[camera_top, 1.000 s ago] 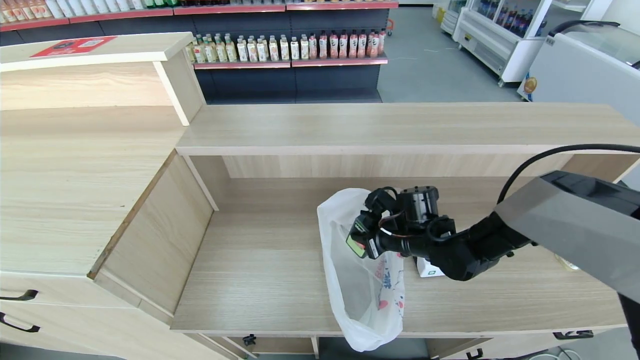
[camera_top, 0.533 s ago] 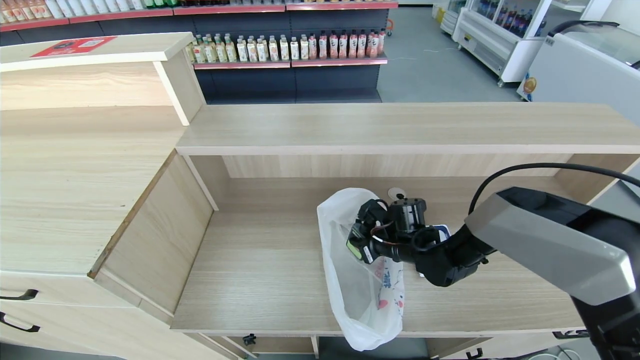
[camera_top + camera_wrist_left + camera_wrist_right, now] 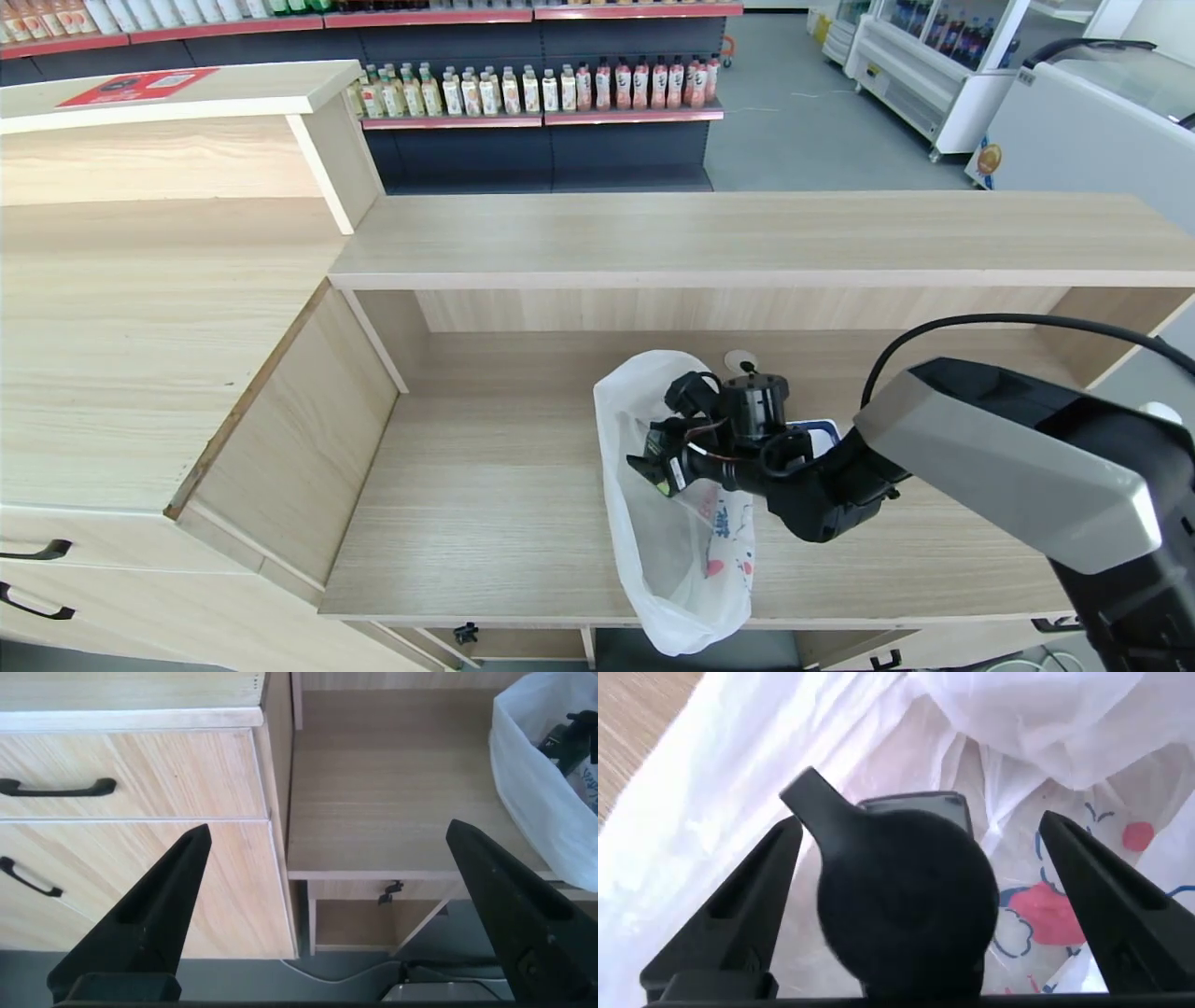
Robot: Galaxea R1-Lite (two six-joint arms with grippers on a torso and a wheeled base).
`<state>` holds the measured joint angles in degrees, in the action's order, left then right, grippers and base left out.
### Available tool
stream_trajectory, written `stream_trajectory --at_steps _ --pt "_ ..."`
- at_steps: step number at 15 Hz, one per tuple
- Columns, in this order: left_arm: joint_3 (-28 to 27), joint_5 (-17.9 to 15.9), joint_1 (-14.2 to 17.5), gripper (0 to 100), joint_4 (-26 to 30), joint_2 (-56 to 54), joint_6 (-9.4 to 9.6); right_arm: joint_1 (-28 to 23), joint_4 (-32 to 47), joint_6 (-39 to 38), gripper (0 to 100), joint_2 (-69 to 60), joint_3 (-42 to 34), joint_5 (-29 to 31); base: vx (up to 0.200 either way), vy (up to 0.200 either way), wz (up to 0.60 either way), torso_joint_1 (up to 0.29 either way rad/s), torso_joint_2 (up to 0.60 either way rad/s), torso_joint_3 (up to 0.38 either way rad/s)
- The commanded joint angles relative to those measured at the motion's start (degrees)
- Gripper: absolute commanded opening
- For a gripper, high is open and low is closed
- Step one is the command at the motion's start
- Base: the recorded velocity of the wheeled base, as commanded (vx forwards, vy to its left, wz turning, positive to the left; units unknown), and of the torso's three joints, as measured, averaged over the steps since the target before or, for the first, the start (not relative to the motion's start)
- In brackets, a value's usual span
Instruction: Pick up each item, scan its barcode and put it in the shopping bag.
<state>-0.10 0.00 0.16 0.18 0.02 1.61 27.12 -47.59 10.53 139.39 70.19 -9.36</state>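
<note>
A white plastic shopping bag (image 3: 674,579) stands open on the lower wooden counter (image 3: 485,523), hanging over its front edge. My right gripper (image 3: 653,459) is inside the bag's mouth. In the right wrist view, my right gripper (image 3: 920,821) is open, its fingers (image 3: 724,924) spread wide. A black round-topped item (image 3: 906,905) sits between them against the bag's wall (image 3: 738,784), touching neither finger. My left gripper (image 3: 329,829) hangs open and holds nothing, raised in front of the counter, with the bag (image 3: 542,793) off to one side.
A white and blue box (image 3: 814,431) lies on the counter behind my right arm. A round cable grommet (image 3: 739,359) sits near the back wall. A raised shelf (image 3: 747,238) runs above the counter. Drawers with black handles (image 3: 56,787) are on the left.
My right arm has come down and leftward, carrying the gripper and its item deeper into the bag's mouth. The white and blue box behind it is still mostly hidden.
</note>
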Motion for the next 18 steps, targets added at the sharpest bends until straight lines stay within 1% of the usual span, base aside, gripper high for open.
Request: stream_trajectory --at_steps 1,3,5,6,8,10,14,16,18 --pt "0.0 0.0 0.0 100 0.0 0.0 0.06 0.4 0.0 -3.7 100 -3.1 2.6 0.0 0.0 0.0 0.0 0.0 0.0 0.0" --pt "0.0 0.0 0.0 100 0.0 0.0 0.06 2.5 1.5 -10.0 100 -7.6 3.8 1.2 0.0 0.0 0.0 0.0 0.0 0.0" --pt "0.0 0.0 0.0 100 0.0 0.0 -0.38 3.6 9.9 -16.6 100 -14.4 3.5 3.1 0.0 0.0 0.0 0.0 0.0 0.0" --pt "0.0 0.0 0.0 100 0.0 0.0 -0.38 3.5 11.6 -18.1 100 -16.3 2.9 3.2 0.0 0.0 0.0 0.0 0.0 0.0" --pt "0.0 0.0 0.0 100 0.0 0.0 -0.55 0.4 12.7 -19.1 100 -21.4 -1.4 3.3 0.0 0.0 0.0 0.0 0.0 0.0" --pt "0.0 0.0 0.0 100 0.1 0.0 -1.26 -4.4 12.8 -17.7 100 -30.0 -10.6 3.3 0.0 0.0 0.0 0.0 0.0 0.0" --pt "0.0 0.0 0.0 100 0.0 0.0 -1.26 -13.4 12.8 -16.4 100 -41.7 -25.9 3.2 0.0 0.0 0.0 0.0 0.0 0.0" --pt "0.0 0.0 0.0 100 0.0 0.0 -1.35 -16.4 12.7 -16.5 100 -44.7 -30.5 2.9 0.0 -0.2 0.0 0.0 0.0 0.005" --pt "0.0 0.0 0.0 100 0.0 0.0 -1.35 -17.5 12.8 -16.5 100 -46.5 -32.7 2.7 0.0 -0.2 0.0 -0.002 0.0 0.005"
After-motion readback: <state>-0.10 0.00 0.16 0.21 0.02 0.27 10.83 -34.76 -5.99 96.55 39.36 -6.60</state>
